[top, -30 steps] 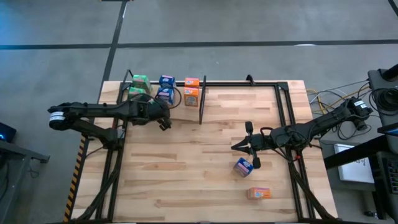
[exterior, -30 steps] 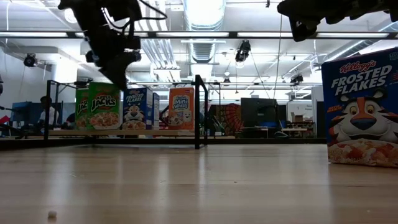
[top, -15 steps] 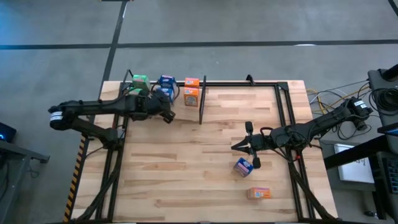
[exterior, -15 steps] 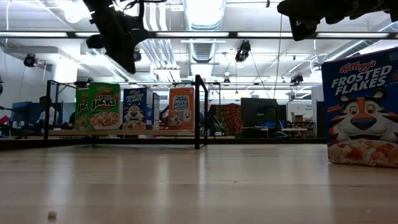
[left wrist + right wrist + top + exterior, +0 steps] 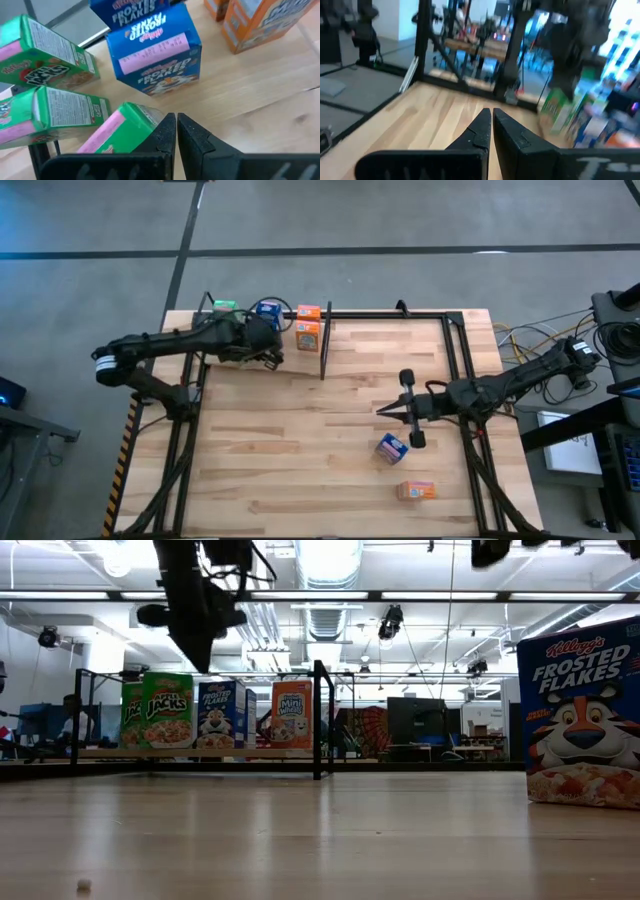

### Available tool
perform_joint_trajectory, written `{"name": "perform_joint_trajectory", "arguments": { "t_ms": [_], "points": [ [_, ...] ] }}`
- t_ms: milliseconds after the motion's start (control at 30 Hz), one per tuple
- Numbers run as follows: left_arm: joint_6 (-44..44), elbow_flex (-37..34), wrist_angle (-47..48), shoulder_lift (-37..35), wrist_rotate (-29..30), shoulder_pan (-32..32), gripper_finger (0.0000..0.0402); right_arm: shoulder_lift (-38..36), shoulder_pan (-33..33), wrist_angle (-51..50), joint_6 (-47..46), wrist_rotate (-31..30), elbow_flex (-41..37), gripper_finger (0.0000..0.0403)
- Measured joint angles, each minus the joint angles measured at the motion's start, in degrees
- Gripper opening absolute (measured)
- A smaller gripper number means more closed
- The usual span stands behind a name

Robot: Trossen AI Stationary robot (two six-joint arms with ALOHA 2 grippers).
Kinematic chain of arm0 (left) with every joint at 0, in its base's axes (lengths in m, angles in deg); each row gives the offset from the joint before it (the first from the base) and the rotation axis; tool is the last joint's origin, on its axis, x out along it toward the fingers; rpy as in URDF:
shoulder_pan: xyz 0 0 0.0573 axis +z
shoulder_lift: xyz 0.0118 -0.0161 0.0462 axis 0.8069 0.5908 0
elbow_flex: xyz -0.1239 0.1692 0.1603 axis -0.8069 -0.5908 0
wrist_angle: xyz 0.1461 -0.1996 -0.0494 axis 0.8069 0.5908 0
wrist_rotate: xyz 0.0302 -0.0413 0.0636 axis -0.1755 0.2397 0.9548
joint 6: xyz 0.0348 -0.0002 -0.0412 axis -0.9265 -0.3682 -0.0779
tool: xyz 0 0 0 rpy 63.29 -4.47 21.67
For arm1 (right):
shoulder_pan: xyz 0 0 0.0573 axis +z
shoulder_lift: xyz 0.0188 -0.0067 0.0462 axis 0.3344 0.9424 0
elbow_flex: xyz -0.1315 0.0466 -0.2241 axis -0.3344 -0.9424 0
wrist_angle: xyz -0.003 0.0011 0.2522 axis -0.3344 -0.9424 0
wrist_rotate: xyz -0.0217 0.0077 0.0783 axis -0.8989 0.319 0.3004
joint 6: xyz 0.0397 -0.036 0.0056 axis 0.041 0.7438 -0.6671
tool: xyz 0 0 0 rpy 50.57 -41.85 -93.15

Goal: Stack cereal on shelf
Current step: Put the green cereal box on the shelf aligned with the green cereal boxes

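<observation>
Left pincer [image 5: 176,131] pinched closed and empty above the shelf's [image 5: 350,313] green [image 5: 60,107] and blue boxes [image 5: 156,56]. Right pincer [image 5: 384,411], also closed, hovers near a loose blue box [image 5: 391,446] on the desk [image 5: 300,450]. Light, crushable cardboard; likely best squeezed gently across its broad faces.

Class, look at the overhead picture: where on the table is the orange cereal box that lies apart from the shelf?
In the high view the small orange cardboard cereal box lies near the table's front right corner, just in front of the small blue cardboard cereal box.
</observation>
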Motion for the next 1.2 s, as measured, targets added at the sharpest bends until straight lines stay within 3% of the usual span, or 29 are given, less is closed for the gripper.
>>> {"name": "perform_joint_trajectory", "arguments": {
  "t_ms": [300,567,667,800,867,1033,1200],
  "points": [
    [-2.0,2.6,1.8,6.5,3.4,0.0,0.0,-3.1,0.0,-4.8,4.1,0.4,5.0,0.0009],
    [-5.9,5.6,4.7,8.4,2.2,-1.8,0.0,-2.5,0.0,-4.9,3.8,0.4,4.8,0.0009],
    [-8.0,8.8,6.8,7.8,-1.1,-3.8,0.0,-2.6,0.0,-4.9,3.8,0.4,5.1,0.0009],
    [-17.2,12.4,15.5,6.8,-11.6,-8.5,0.0,-2.3,0.0,-4.6,3.9,0.4,5.9,0.0009],
    [-22.0,12.7,19.3,6.5,-12.5,-11.2,0.0,-2.2,0.0,-4.8,4.5,0.4,5.9,0.0009],
    [-36.5,8.2,20.5,4.9,-12.5,-16.1,0.0,-2.3,0.0,-4.7,5.8,0.4,6.8,0.0009],
    [-40.2,0.2,19.8,2.0,-9.1,-15.8,0.0,-2.1,0.0,-4.8,7.3,0.4,6.7,0.0009]
  ]
}}
